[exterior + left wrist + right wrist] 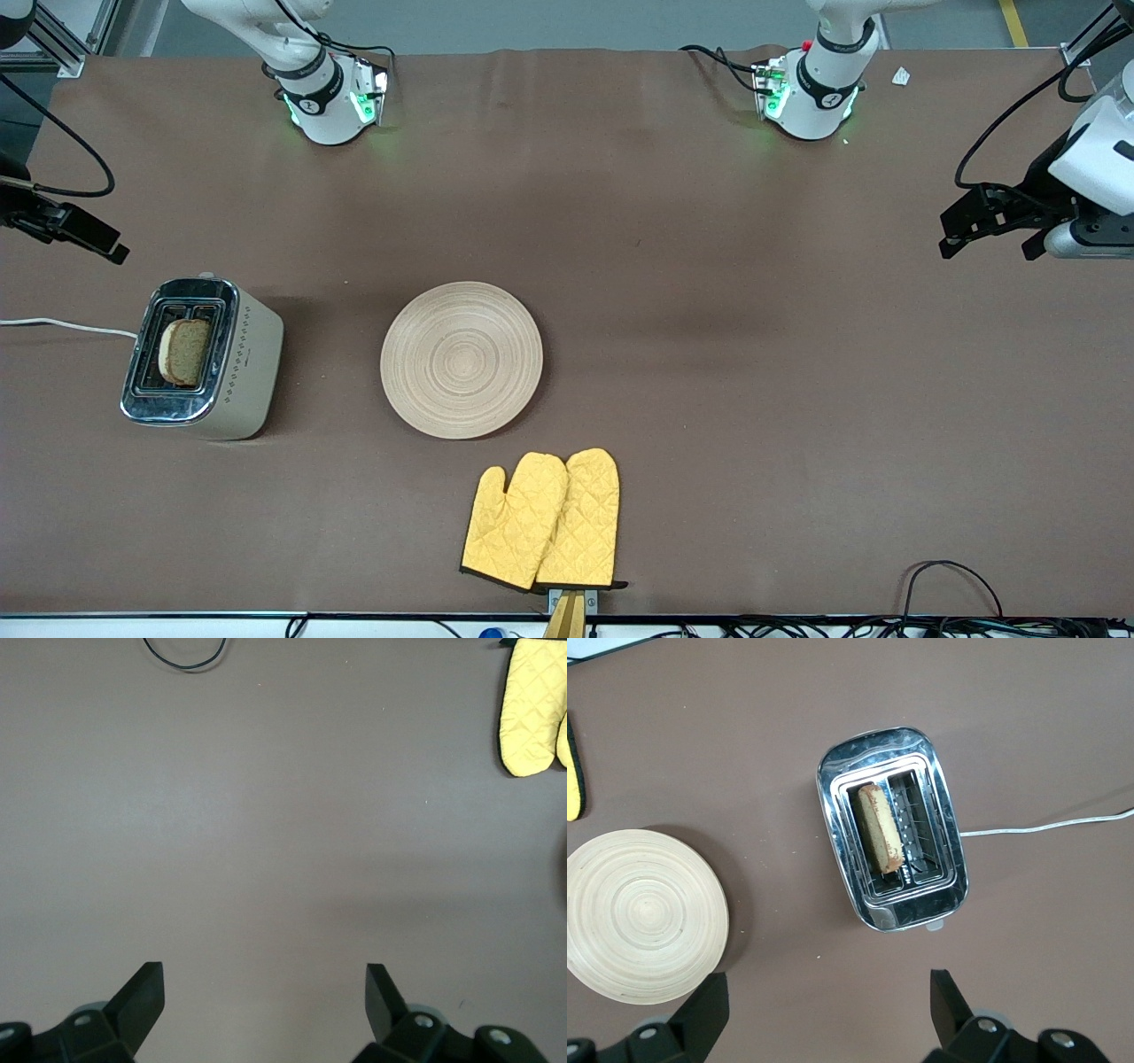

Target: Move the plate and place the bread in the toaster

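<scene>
we see the bread [184, 352] standing in one slot of the toaster [232, 363], which sits on the counter [762, 372] toward the right arm's end, with the bare plate [462, 359] beside it and a pair of yellow mitts [545, 521] nearer the front camera than the plate. our right claw [829, 997] hangs spread and holding nothing over the toaster and plate. our left claw [264, 992] hangs spread and holding nothing over bare counter at the left arm's end.
</scene>
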`<state>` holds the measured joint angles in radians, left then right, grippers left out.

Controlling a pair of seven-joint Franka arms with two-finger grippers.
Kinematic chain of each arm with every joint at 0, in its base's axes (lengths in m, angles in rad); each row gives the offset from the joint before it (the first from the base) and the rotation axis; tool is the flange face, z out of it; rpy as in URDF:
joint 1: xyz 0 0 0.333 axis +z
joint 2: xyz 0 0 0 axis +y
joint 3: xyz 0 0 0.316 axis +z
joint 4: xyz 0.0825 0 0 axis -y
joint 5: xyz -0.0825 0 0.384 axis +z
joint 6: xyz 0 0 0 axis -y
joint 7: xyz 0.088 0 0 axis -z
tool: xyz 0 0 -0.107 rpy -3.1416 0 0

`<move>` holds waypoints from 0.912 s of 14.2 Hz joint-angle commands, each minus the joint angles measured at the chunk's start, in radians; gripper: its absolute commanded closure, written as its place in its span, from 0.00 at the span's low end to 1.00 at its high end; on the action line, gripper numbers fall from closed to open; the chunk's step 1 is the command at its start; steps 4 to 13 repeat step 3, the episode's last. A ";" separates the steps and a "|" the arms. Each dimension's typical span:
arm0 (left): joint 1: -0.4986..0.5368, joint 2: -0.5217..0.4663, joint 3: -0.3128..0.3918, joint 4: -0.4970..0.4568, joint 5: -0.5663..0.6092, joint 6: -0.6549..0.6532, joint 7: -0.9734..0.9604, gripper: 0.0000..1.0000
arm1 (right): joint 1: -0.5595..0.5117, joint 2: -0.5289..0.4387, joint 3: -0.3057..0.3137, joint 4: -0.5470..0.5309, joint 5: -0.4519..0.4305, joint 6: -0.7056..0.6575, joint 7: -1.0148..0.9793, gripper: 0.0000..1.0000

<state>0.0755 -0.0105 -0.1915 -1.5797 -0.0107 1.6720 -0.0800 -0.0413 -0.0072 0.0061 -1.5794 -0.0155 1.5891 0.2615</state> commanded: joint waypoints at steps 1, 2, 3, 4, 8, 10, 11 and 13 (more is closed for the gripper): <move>0.006 0.006 -0.003 0.021 0.020 -0.005 0.000 0.00 | -0.003 -0.020 0.003 -0.030 0.023 0.015 -0.015 0.00; 0.006 0.007 0.000 0.026 0.023 -0.005 0.000 0.00 | -0.003 -0.020 0.003 -0.030 0.023 0.014 -0.015 0.00; 0.004 0.014 0.000 0.026 0.026 -0.005 -0.003 0.00 | -0.003 -0.020 0.003 -0.030 0.026 0.012 -0.015 0.00; 0.004 0.014 0.000 0.026 0.026 -0.005 -0.003 0.00 | -0.003 -0.020 0.003 -0.030 0.026 0.012 -0.015 0.00; 0.004 0.014 0.000 0.026 0.026 -0.005 -0.003 0.00 | -0.003 -0.020 0.003 -0.030 0.026 0.012 -0.015 0.00; 0.004 0.014 0.000 0.026 0.026 -0.005 -0.003 0.00 | -0.003 -0.020 0.003 -0.030 0.026 0.012 -0.015 0.00; 0.004 0.014 0.000 0.026 0.026 -0.005 -0.003 0.00 | -0.003 -0.020 0.003 -0.030 0.026 0.012 -0.015 0.00; 0.004 0.014 0.000 0.026 0.026 -0.005 -0.003 0.00 | -0.003 -0.020 0.003 -0.030 0.026 0.012 -0.015 0.00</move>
